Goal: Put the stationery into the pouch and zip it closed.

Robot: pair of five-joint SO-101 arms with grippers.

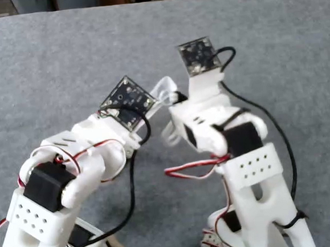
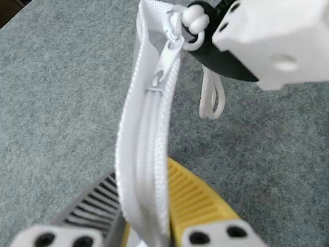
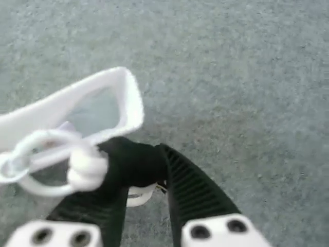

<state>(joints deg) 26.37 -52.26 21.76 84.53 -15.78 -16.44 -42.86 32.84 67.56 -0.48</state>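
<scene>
The white pouch (image 2: 146, 154) hangs above the table with its zipper edge pinched in my left gripper (image 2: 148, 208), between a grey finger (image 2: 92, 203) and a yellow finger (image 2: 193, 198). The zipper slider (image 2: 165, 59) sits close to the pouch's far end. Its ring and bead pull (image 2: 193, 23) is held by my right gripper (image 2: 221, 56), whose black fingers (image 3: 190, 185) are shut on it. The bead (image 3: 85, 167) and the pouch's end (image 3: 103, 105) lie just in front of those fingers. From above, the pouch (image 1: 165, 91) peeks out between the two wrists.
Grey felt-like table cover (image 1: 46, 70) lies all around. A white cord loop (image 2: 212, 100) dangles from the pull. Both arms' bases (image 1: 263, 207) stand at the near edge, with red and black cables (image 1: 191, 170) hanging between them.
</scene>
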